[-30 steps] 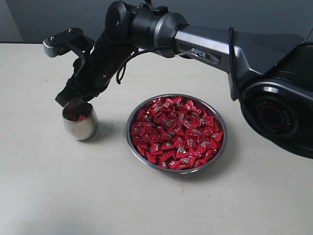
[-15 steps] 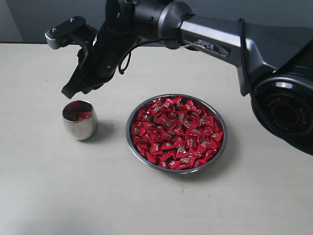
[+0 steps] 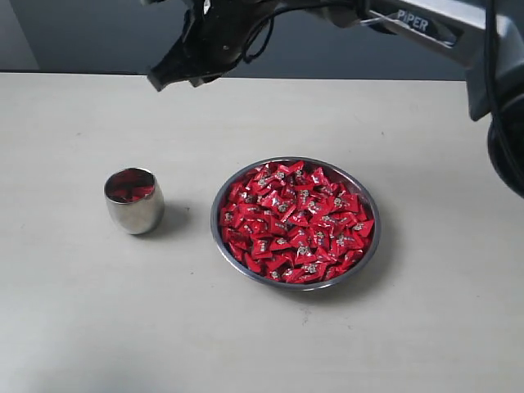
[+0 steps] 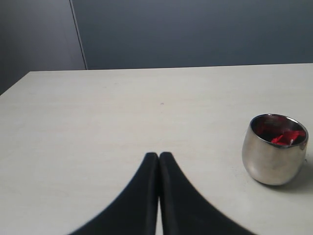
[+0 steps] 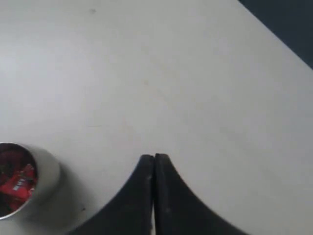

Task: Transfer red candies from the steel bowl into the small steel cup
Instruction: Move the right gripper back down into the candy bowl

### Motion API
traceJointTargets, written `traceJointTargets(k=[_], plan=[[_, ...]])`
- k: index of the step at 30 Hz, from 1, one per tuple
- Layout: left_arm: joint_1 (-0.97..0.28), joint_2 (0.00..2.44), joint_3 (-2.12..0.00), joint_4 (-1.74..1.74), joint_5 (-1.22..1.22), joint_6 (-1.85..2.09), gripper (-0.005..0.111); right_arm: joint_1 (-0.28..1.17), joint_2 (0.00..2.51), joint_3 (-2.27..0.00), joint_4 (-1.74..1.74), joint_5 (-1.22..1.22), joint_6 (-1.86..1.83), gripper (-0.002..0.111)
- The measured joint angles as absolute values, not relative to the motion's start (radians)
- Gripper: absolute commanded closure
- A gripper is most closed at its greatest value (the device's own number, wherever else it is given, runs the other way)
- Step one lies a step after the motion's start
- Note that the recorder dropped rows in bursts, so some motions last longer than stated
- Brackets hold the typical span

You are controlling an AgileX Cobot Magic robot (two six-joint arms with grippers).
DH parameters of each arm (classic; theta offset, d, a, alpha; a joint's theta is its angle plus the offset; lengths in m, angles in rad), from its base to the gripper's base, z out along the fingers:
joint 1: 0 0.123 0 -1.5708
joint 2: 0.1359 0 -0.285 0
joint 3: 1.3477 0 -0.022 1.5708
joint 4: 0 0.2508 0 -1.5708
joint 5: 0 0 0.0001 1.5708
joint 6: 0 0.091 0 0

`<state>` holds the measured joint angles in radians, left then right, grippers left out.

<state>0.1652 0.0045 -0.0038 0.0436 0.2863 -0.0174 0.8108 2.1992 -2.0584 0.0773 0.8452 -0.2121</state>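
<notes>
Exterior view first: the steel bowl (image 3: 215, 233) sits mid-table, heaped with red candies (image 3: 296, 219). The small steel cup (image 3: 133, 201) stands upright near its left side, not touching it. I take that spacing as deliberate, since it keeps each carry short and leaves the arm room to come down between them. A few red wrappers show inside the cup, though I can't count them through the reflections.

My right gripper (image 3: 160, 82) reaches across the middle and hangs high over the far part of the table (image 3: 74, 327), beyond the cup and clear of both vessels. Its tip is dark against the pale table edge there, but I read it from the right wrist view instead: the fingers are pressed flat together with nothing between them.

The left gripper (image 4: 159, 155) is likewise pressed together and empty, high over bare table with the cup off to one side.

With the bowl this full, I judge the job barely started. The next pick needs the right claw spread over the bowl.
</notes>
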Motion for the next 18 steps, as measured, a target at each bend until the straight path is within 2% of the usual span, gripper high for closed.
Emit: traceJointTargets(k=[5,9,18], plan=[[0.165,0.004,-0.004,0.044,0.286,-0.017,0.106,0.764,2.161,-2.047,0.091,0.833,-0.206,0.109],[0.165,0.004,-0.004,0.044,0.286,-0.017,0.106,0.761,2.096,-1.969,0.088,0.727,-0.179,0.109],[0.165,0.004,-0.004,0.044,0.286,-0.017,0.106,0.734,1.897,-1.540,0.088,0.398,-0.160,0.109]])
